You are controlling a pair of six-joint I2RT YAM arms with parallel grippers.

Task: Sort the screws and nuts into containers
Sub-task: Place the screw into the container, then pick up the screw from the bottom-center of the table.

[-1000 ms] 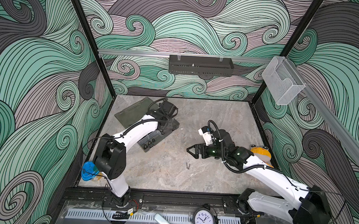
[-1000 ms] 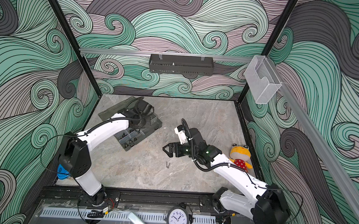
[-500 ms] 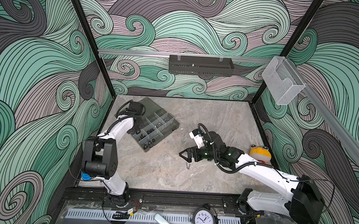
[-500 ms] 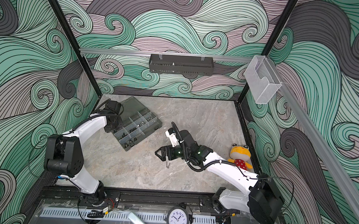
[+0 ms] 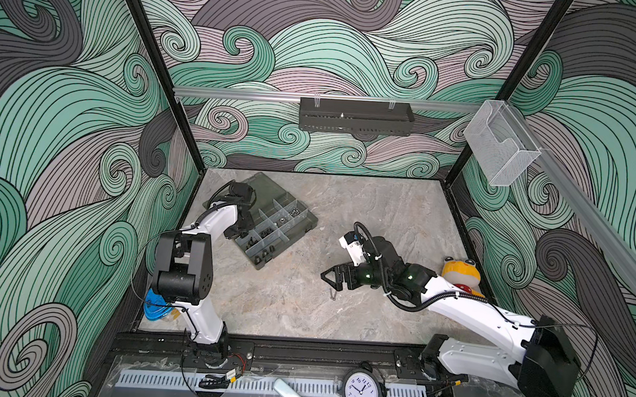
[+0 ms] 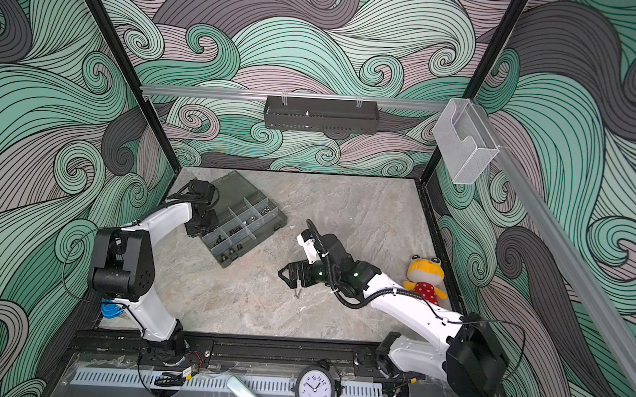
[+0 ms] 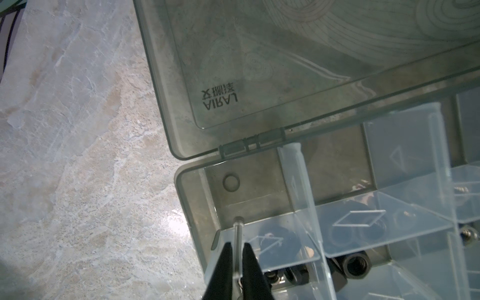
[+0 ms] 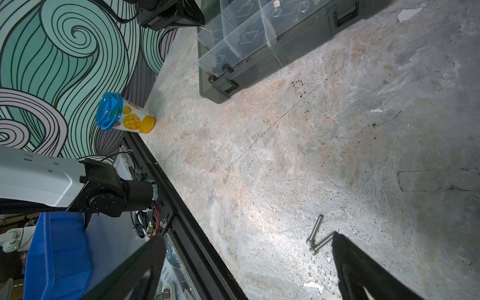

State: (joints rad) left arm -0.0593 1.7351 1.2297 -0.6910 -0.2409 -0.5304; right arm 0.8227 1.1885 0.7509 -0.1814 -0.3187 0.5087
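Only in the left wrist view was a silver screw point(image 7: 238, 226) seen pinched between the left gripper's point(image 7: 237, 244) near-shut fingers, over the box's point(image 7: 192, 197) corner compartment. The right gripper point(image 8: 246, 236) was spread wide above two screws point(image 8: 314, 231) on the table point(image 8: 259, 155), told apart only in its wrist view.

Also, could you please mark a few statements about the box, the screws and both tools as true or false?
1. The lid of the organiser box is open. True.
2. The right tool is shut on a screw. False: it is open, near two silver screws lying on the table.
3. A thin silver screw sits between the fingers of the left tool, head toward a corner compartment. True.
4. The blue-lidded tub stands inside the box. False: it stands on the table by the wall.
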